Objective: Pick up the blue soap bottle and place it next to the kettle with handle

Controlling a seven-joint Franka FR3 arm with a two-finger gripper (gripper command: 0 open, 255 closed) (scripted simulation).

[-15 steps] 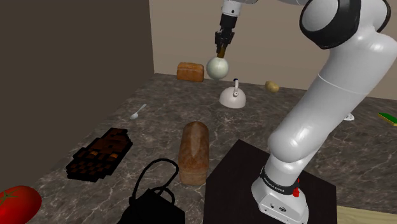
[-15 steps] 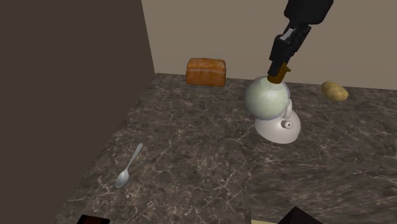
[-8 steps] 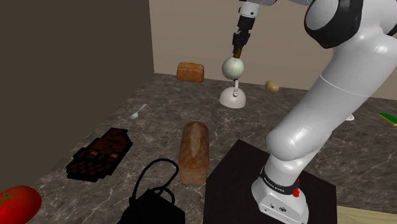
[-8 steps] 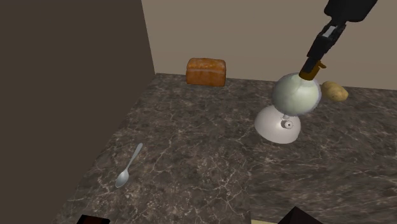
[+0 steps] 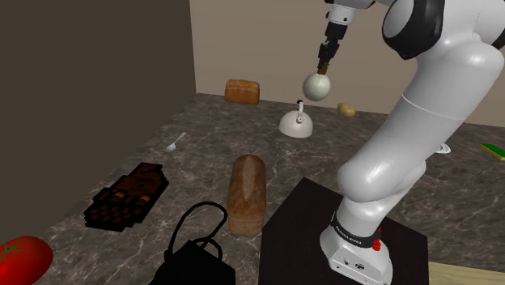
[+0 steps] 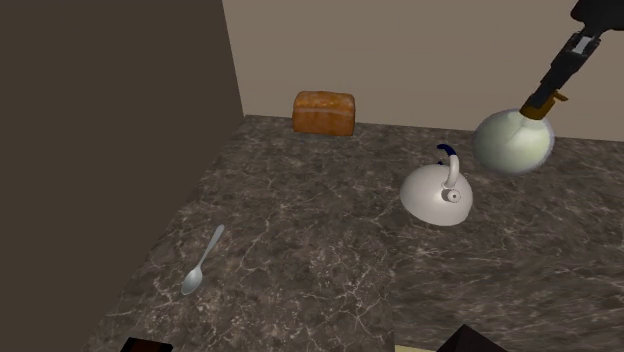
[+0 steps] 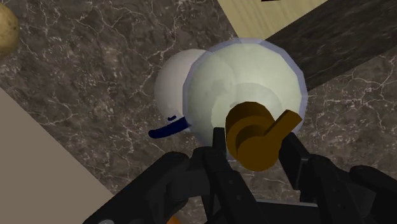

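The two black fingers point(image 7: 294, 156) of the gripper point(image 7: 254, 145) stand part-closed, clasping the brown pump cap point(image 7: 253, 130) of the soap bottle point(image 7: 248, 76), whose round body is pale greenish-white rather than blue. The soap bottle hangs cap-up in the air above the dark marbled counter point(image 6: 300, 230).

In the shoulder view the soap bottle point(image 5: 316, 86), under the gripper point(image 5: 327, 55), lies at about 1 o'clock from the kettle point(image 5: 295, 123). In the second exterior view the soap bottle point(image 6: 512, 142) lies at 2 o'clock from the kettle point(image 6: 435, 195), apart from it.

The kettle is white with a blue handle point(image 6: 450, 158) and stands on the counter. In the shoulder view a bread loaf point(image 5: 243, 91) lies at 10 o'clock from the kettle and a potato point(image 5: 345, 109) at 2 o'clock. In the second exterior view a spoon point(image 6: 203, 260) lies at 8 o'clock, well apart.
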